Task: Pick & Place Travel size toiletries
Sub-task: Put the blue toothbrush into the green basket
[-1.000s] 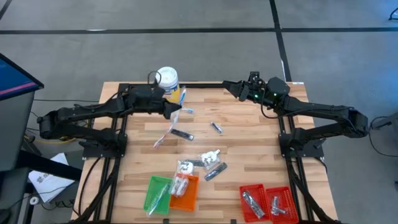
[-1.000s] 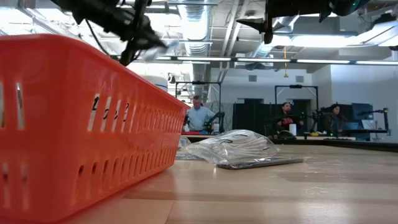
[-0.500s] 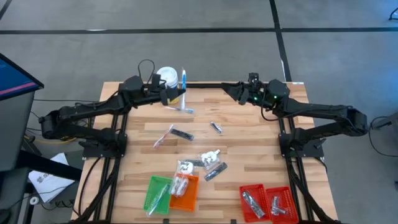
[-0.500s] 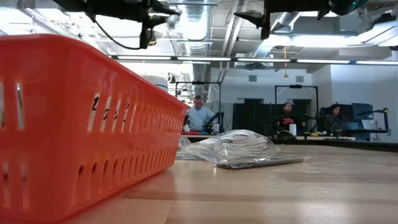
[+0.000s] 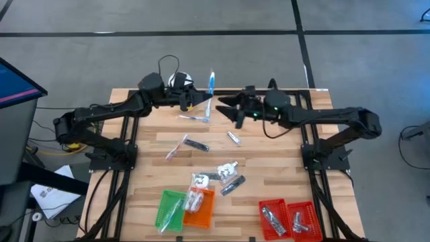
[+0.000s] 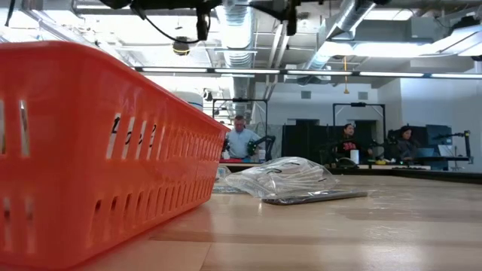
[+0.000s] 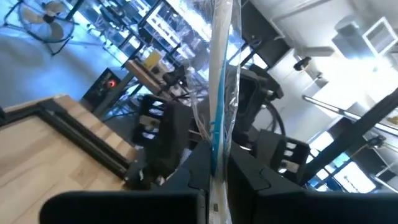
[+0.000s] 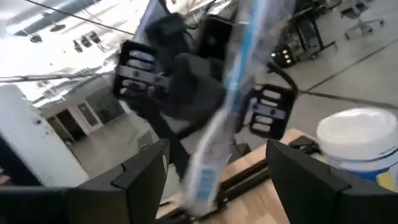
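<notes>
A thin clear-wrapped, blue-tinted stick [image 5: 210,87] stands high over the table's far middle, with my left gripper [image 5: 197,102] shut on it. My right gripper [image 5: 227,111] faces it from the table's right, open. In the right wrist view the stick [image 8: 231,106] stands just ahead of the open fingers and nothing touches them. More travel size toiletries lie on the wood: a pink stick [image 5: 176,148], a dark tube [image 5: 197,144], a small piece [image 5: 233,138] and white packets [image 5: 228,169]. My left gripper pinches the stick's middle between its two fingers. The fingers come about level from the table's left and lie across the stick. It stands nearly upright, lifted clear of the table, with its clear wrapper loose around it.
A white-lidded tub [image 5: 180,81] stands at the far edge behind my left gripper. Green [image 5: 171,208] and orange [image 5: 199,207] trays sit at the near edge, with red trays [image 5: 287,218] at the near right. In the low view the orange tray [image 6: 98,150] fills the left. People sit in the room beyond.
My left gripper has risen and tipped up toward level, carrying the stick toward the table's right; the stick has swung from slanting down to nearly upright. My right gripper has gone toward the table's left, up to the stick, rolling as it went, and has stayed open.
</notes>
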You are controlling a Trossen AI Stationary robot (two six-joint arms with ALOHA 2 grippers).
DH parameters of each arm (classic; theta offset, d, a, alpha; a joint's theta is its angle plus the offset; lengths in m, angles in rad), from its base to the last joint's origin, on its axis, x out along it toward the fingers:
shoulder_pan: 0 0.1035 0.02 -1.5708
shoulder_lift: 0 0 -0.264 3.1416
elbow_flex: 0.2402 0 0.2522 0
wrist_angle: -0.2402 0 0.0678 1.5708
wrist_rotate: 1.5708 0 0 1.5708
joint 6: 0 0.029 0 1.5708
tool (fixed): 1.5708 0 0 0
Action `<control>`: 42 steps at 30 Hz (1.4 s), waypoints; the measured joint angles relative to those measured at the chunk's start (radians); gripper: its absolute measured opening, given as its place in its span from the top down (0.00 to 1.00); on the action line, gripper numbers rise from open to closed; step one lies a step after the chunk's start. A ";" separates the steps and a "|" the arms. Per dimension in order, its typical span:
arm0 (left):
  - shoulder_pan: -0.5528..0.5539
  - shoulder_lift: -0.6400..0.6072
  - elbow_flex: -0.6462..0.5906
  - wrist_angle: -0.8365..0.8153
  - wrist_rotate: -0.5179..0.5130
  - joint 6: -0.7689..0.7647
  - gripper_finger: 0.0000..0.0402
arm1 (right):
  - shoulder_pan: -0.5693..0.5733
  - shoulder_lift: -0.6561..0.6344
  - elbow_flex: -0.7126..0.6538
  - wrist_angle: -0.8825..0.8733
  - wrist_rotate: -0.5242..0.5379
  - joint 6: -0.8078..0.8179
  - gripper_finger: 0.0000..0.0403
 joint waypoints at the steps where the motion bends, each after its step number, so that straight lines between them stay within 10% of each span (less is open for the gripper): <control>1: -0.004 0.000 0.002 0.006 0.002 0.000 0.96 | 0.001 0.015 0.024 -0.008 0.001 -0.010 0.35; 18: -0.004 0.000 0.002 0.001 0.055 0.007 0.96 | -0.024 0.112 0.138 -0.092 -0.041 -0.001 0.36; 42: -0.003 0.000 0.001 -0.006 0.017 0.105 0.95 | -0.046 0.112 0.138 -0.091 -0.137 0.075 0.73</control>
